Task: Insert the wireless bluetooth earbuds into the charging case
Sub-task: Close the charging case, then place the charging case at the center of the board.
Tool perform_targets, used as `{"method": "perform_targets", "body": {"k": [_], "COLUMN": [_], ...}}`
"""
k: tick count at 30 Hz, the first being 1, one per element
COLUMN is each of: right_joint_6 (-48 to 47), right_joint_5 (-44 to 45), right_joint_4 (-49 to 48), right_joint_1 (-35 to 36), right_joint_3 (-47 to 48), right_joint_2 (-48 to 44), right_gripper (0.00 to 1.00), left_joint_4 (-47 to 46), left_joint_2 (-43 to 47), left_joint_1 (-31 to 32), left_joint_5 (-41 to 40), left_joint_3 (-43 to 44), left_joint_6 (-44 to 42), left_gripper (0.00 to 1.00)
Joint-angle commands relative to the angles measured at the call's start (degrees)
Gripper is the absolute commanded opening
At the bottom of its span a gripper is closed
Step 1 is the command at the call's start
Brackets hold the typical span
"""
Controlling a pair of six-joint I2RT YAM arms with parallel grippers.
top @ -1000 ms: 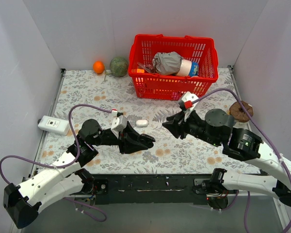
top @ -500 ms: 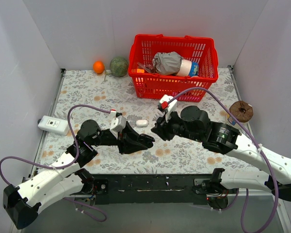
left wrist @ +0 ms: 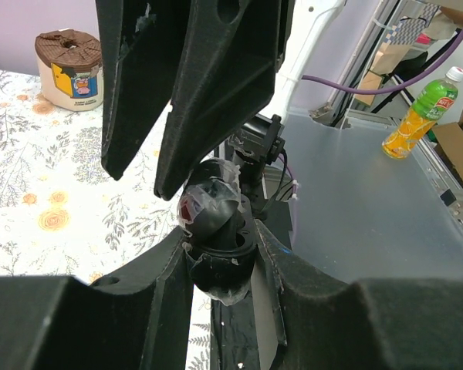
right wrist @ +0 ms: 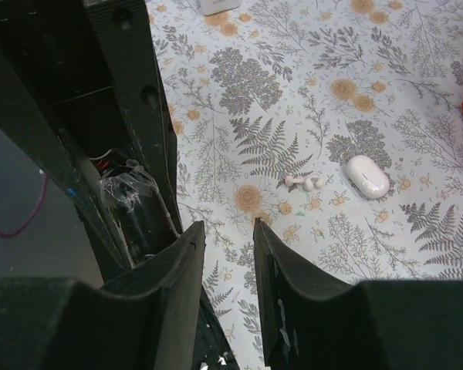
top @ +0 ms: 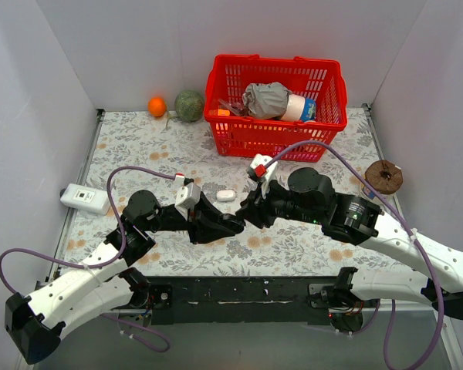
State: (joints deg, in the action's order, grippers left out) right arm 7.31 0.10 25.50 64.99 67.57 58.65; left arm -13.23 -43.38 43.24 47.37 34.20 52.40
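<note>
Grip, left: the left fingers [top: 227, 225] are clenched on the black charging case [left wrist: 214, 235], pinching it from both sides. It is held clear of the tabletop [top: 139, 146], low in the centre of the overhead view.
Black case: rounded and dark, with glossy film or tape over it and a reddish spot on its upper part. Whether anything sits inside, I cannot tell.
Grip, right: the right fingers [top: 249, 217] are parted a little, with nothing seen between them. Their tips angle down at the black case, right over it in the left wrist view and just beside the left fingers in the overhead view.
Earbuds: the white earbuds [right wrist: 305, 182] lie loose on the tabletop, right of centre in the right wrist view, as small pale pieces close together. Any dark ones I cannot make out.
White case [right wrist: 368, 176]: a closed oval pebble lying flat, just right of the white earbuds and not touching them. In the overhead view it is just above the left fingers.
Back of tabletop: a red basket [top: 247, 139] at upper centre holds a crumpled grey thing and a white roll. An orange [top: 157, 106] and a green ball [top: 190, 105] sit to its left.
Edges: a white device [top: 85, 198] is at the left and a brown-topped tub [top: 383, 176] at the right.
</note>
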Motion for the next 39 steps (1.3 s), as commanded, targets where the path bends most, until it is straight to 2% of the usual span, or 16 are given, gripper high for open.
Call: {"method": "perform_targets", "body": {"k": [1,9,12,13,16,17,19,20,22,23,25,26,29,33,39], "right_joint_6": [-0.46,-0.72,1.56,4.18,7.7,8.24,9.21,9.91,10.27,10.44,10.88,11.49,12.29,13.08,12.82], "right_joint_5": [-3.26,-4.58,4.43,13.69,21.51,21.26,19.33,18.89,19.06,19.32,19.33,18.89,16.96,14.85,13.62], "right_joint_4": [-2.82,-2.91,-2.21,-1.42,-1.06,-1.76,-2.03,-1.94,-2.29,-2.9,-4.84,-5.36,-7.12,-9.67,-10.73], "right_joint_1": [0.22,0.31,0.31,0.14,-2.48,-3.46,-6.1,-6.54,-7.07,-7.16,-7.42,-7.42,-7.51,-7.6,-7.69], "right_joint_3": [-0.68,-1.39,-2.26,-2.62,-5.77,-7.87,-9.82,-10.61,-13.51,-14.91,-18.34,-19.22,-21.95,-24.24,-24.42], "right_joint_2": [-0.73,-1.52,-2.75,-3.28,-6.35,-7.66,-8.38,-8.29,-8.29,-8.29,-8.38,-8.29,-8.38,-9.08,-8.12], "right_gripper": [0.39,0.39,0.41,0.42,0.44,0.44,0.45,0.45,0.44,0.43,0.43,0.42,0.41,0.41,0.41], "left_joint_4": [0.31,0.05,1.1,2.24,8.56,10.06,13.4,15.15,16.75,17.01,17.36,17.19,15.18,12.02,14.97], "left_joint_2": [0.57,0.22,0.22,0.22,-0.39,-1.61,-4.16,-5.39,-10.05,-11.98,-17.86,-19.97,-27.62,-34.66,-46.17], "left_joint_1": [0.0,0.0,0.0,0.0,0.0,-0.26,-1.58,-4.19,-7.63,-11.91,-16.76,-21.75,-28.71,-30.76,-32.43], "left_joint_5": [-1.06,-2.02,-4.38,-6.22,-20.88,-29.79,-34.87,-36.11,-35.6,-34.64,-29.55,-27.01,-19.09,-18.54,-18.46], "left_joint_3": [-0.27,-0.27,-0.18,0.08,1.22,1.57,2.98,3.59,5.44,6.05,7.89,8.43,9.22,10.62,17.3], "left_joint_6": [-0.72,-0.99,-1.16,-1.25,-0.9,-0.12,1.99,2.79,5.76,6.48,9.8,10.87,14.12,12.99,11.59], "left_gripper": [0.0,0.0,0.0,0.0,0.0,0.0,0.0,0.04,0.06,0.02,0.0,0.0,0.0,0.0,0.0]}}
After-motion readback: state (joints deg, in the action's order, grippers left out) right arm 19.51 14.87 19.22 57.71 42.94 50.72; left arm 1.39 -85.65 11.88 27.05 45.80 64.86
